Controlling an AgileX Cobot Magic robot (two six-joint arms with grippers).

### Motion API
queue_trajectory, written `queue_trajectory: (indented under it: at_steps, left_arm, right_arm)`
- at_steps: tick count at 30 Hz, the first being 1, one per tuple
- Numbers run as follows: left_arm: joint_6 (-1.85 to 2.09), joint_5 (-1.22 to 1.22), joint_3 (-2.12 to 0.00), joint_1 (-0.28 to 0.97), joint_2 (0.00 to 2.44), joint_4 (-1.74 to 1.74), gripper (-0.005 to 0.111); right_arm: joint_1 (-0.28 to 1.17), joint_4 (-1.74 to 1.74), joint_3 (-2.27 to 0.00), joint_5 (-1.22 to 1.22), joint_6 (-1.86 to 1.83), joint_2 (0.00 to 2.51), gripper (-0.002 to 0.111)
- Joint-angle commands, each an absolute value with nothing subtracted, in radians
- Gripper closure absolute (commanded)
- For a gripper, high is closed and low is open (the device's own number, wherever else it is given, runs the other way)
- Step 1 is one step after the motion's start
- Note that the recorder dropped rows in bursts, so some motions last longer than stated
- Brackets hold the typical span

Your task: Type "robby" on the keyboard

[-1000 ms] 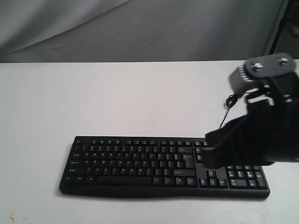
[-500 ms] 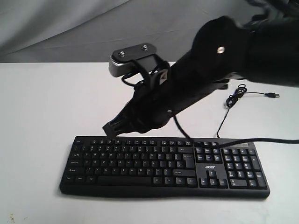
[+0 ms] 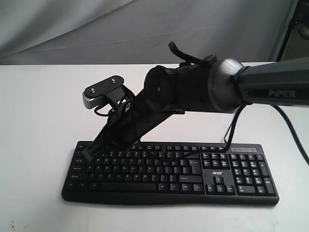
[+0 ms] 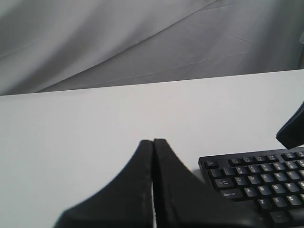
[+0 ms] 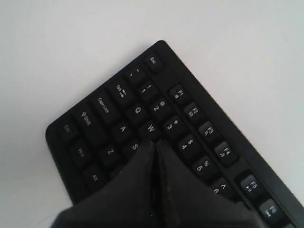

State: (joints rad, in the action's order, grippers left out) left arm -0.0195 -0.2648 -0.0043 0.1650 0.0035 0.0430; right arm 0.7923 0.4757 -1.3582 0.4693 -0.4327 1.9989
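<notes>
- The right claw is clenched, its two black fingers pressed flat together with nothing between them.
- Its tip is in the air a little above the letter keys of the black keyboard, near the W key; the fingers cover the key beneath them, but do not touch it.
- In the exterior view the right arm reaches across from the right, and the right claw ends over the left end of the keyboard.
- The left claw is also clenched and holds nothing; it hangs over the bare white surface, near the keyboard's left end and not touching it.
- The keyboard lies flat on the surface towards its front edge, number pad and small "acer" logo on the right.
- The arm hides part of the keyboard's upper key rows in the exterior view.
- A thin black cable shows behind the keyboard; its far end is lost behind the arm.
- The left claw is outside the exterior view.
</notes>
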Motion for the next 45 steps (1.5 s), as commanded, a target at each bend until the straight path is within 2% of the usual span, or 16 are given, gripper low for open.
queue_trajectory:
  at_steps: [1,12,45]
  left_arm:
    - [-0.022,-0.258,0.0,0.171,0.0,0.048,0.107]
    - [-0.022,-0.258,0.0,0.171,0.0,0.048,0.107]
    - [-0.022,-0.258,0.0,0.171,0.0,0.048,0.107]
  right_arm:
    - [0.805,0.448,-1.35,0.38,-0.448,1.996,0.108]
    - [0.811,0.448,-1.253,0.286,-0.475,1.998,0.108]
    - [0.817,0.464,-1.258,0.23,-0.486,2.083,0.108]
